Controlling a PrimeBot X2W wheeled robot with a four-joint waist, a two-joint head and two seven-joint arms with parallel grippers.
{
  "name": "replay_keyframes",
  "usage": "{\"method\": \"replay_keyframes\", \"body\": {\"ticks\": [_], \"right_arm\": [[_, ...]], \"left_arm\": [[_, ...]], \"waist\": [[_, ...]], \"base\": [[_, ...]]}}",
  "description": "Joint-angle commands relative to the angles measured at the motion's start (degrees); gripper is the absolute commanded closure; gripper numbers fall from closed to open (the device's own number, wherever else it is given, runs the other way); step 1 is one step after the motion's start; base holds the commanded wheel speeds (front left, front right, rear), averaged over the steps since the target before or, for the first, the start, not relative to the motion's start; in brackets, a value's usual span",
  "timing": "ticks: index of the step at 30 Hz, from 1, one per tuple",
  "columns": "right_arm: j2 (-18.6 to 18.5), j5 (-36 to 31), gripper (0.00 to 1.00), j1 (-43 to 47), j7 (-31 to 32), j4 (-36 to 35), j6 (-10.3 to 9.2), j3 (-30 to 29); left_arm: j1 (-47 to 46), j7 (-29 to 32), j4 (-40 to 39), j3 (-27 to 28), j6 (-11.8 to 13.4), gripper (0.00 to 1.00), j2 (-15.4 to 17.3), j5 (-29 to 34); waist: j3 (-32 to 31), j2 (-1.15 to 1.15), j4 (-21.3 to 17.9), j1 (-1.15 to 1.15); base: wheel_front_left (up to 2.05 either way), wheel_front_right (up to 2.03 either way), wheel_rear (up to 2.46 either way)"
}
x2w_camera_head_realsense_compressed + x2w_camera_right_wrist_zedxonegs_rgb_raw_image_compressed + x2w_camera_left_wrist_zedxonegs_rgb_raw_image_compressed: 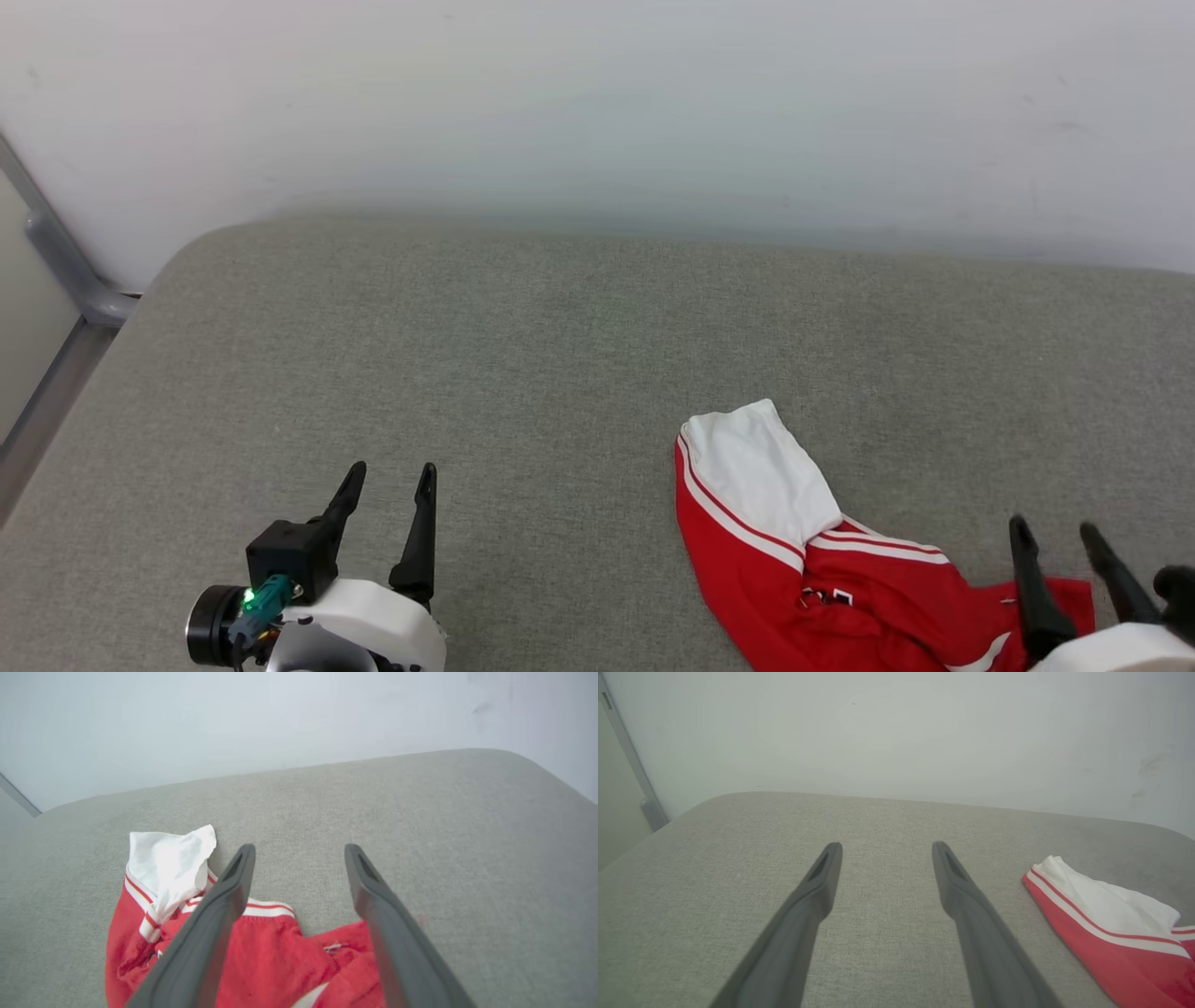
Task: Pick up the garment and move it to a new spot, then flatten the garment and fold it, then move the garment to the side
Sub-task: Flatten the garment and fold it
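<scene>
Black and long, the two fingers of the right gripper (301, 849) stand spread wide with nothing between them, hovering well above the garment (271, 961), a red jersey-style T-shirt with a white short sleeve and red-and-white striped trim. The open jaws hang clear of the bunched red cloth without pinching any fold, so the shirt lies under its own weight.

It sits in a crumpled heap at the near right of the grey woven cushion (560, 355). Most of that surface is bare, which probably gives room to spread the shirt flat before folding. Flattening and folding look not yet begun.

The left gripper (392, 471) is equally open and empty. It waits well apart from the shirt over bare cushion, likely parked until a second corner needs holding.

The right wrist view gives the closest look at the wrinkles and the sleeve's curled white edge. The head view adds what that one lacks: a scrap of black, white-outlined lettering on the garment (775, 560), and both grippers at once, with the right gripper (1060, 541) at the shirt's far right end. The left wrist view, looking past the left gripper (887, 847), catches the garment (1101, 924) side-on, its striped sleeve nearest. A white wall (597, 93) rises behind.
</scene>
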Motion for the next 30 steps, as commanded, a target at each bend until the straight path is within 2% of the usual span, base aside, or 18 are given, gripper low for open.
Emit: {"method": "replay_keyframes", "body": {"ticks": [1, 8, 14, 21, 22, 23, 30], "right_arm": [[0.0, -2.3, 0.00, -1.0, -1.9, -1.7, -0.04, 0.9], [0.0, -5.8, 0.00, -1.0, -1.4, -7.7, -0.04, 4.1], [0.0, -5.8, 0.00, 0.1, 1.0, -12.4, -0.04, 5.3], [0.0, -6.3, 0.00, -2.1, 2.7, -15.7, -0.04, 5.8], [0.0, -6.3, 0.00, -2.1, 2.7, -15.7, -0.04, 5.8], [0.0, -6.3, 0.00, -2.7, 2.8, -16.0, -0.04, 6.0], [0.0, -6.2, 0.00, -4.9, 2.2, -15.5, -0.04, 6.7]], "left_arm": [[0.6, 0.2, -0.3, 0.1, 0.4, 0.00, 0.4, -0.1], [-0.4, 1.1, -0.8, -0.3, 0.1, 0.00, 1.3, 0.0], [-5.3, 6.3, -0.5, -4.2, -3.7, 0.00, 0.8, -0.5], [-16.0, 15.4, 1.8, -9.9, -8.9, 0.00, -2.2, -1.1], [-16.0, 15.4, 1.8, -9.9, -8.9, 0.00, -2.2, -1.1], [-19.3, 18.1, 3.2, -11.5, -10.1, 0.00, -2.8, -1.1], [-26.4, 26.6, 8.3, -15.5, -12.3, 0.00, -3.8, -2.9]], "waist": [[-0.3, 0.00, 0.1, 0.00], [-0.4, 0.00, -0.2, 0.00], [1.7, 0.00, -1.9, 0.00], [7.6, 0.00, -5.3, 0.00], [7.6, 0.00, -5.3, 0.00], [9.3, 0.00, -6.4, 0.00], [13.4, 0.00, -9.5, 0.00]], "base": [[0.00, 0.00, 0.00], [0.00, 0.00, 0.00], [0.00, 0.00, 0.00], [0.00, 0.00, 0.00], [0.00, 0.00, 0.00], [0.00, 0.00, 0.00], [0.00, 0.00, 0.00]]}}
